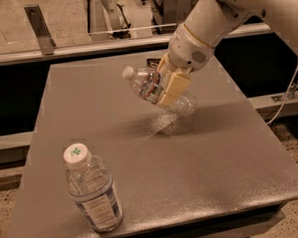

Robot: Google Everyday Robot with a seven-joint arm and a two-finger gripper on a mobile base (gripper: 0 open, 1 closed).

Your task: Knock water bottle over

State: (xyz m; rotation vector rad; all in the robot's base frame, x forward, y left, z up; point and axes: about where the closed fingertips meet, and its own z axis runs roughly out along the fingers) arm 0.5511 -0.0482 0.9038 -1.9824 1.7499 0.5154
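The slim clear water bottle (pixel 152 87) with a red-and-white label band and white cap is tilted steeply, cap pointing up-left, its base low over the grey table (pixel 156 155) near the far middle. My gripper (pixel 170 85) is shut on the bottle's middle, its tan fingers (pixel 173 88) across the bottle's body. The white arm reaches in from the upper right.
A wider clear bottle (pixel 91 190) with a blue-white label and green-marked cap stands upright near the table's front left corner. A small dark object (pixel 153 62) lies at the table's far edge behind the gripper. A rail and a cable run behind and right.
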